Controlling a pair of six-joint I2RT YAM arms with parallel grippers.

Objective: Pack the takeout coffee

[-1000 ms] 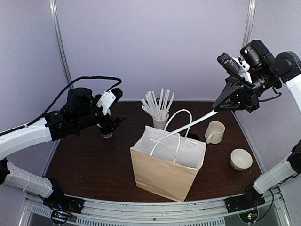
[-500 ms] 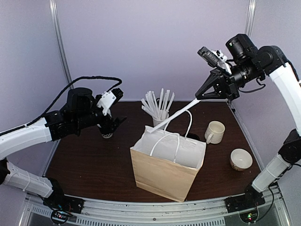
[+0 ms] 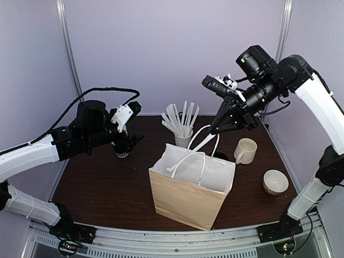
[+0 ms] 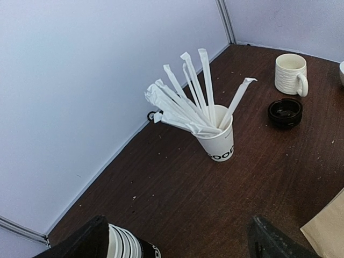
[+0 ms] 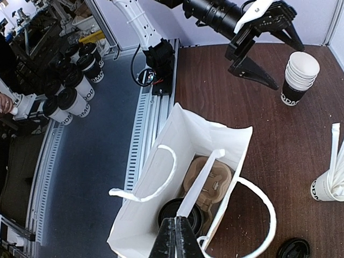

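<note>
Left claw (image 3: pixel 127 142) wide, jaws above and short of the cup stack (image 3: pixel 122 153) near the surface's (image 3: pixel 97 193) far-left corner, not gripping. Cup of sticks (image 3: pixel 183 138) by the far edge, middle. Bag (image 3: pixel 188 199) upright mid-surface, toward the near edge. Coffee (image 5: pixel 172 209) down inside the bag beside a cardboard carrier (image 5: pixel 207 183), black lid up, partly hidden. Right claw (image 3: pixel 215 130) above the bag, clamped on a stick (image 3: pixel 201 142) slanting into the mouth. Mug (image 3: pixel 245 150) and bowl (image 3: pixel 275 181) by the right edge.
</note>
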